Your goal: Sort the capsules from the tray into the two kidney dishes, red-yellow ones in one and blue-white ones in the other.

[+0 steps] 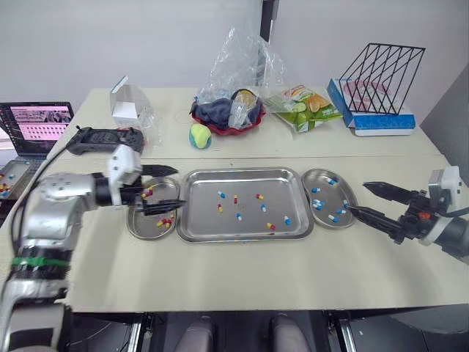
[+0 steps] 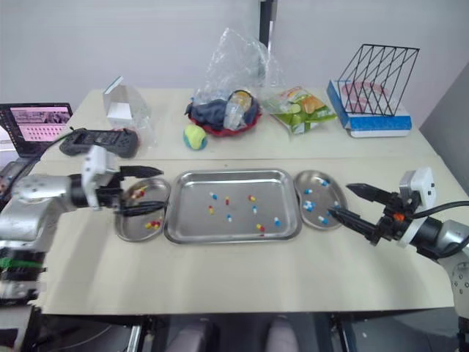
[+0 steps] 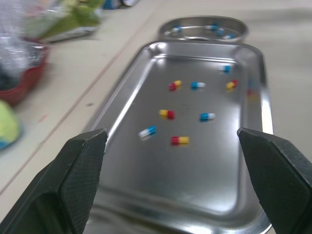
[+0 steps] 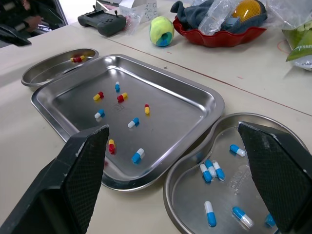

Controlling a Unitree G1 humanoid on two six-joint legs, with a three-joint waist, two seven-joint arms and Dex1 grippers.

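Tray (image 1: 198, 220): centre of frame, mixed capsules (image 1: 238, 217) scattered inside.
Left dish (image 1: 143, 227): touching tray's left edge, red-yellow capsules inside; left gripper (image 1: 178, 188) above it, fingers spread wide, hiding part of it.
Right dish (image 1: 326, 196): right of tray, blue-white capsules inside; right gripper (image 1: 357, 196) spread wide, lower fingertip over its rim.
Behind, upper frame: ball (image 1: 199, 136), red bowl (image 1: 227, 117), controller (image 1: 102, 139), wire rack (image 1: 381, 77).
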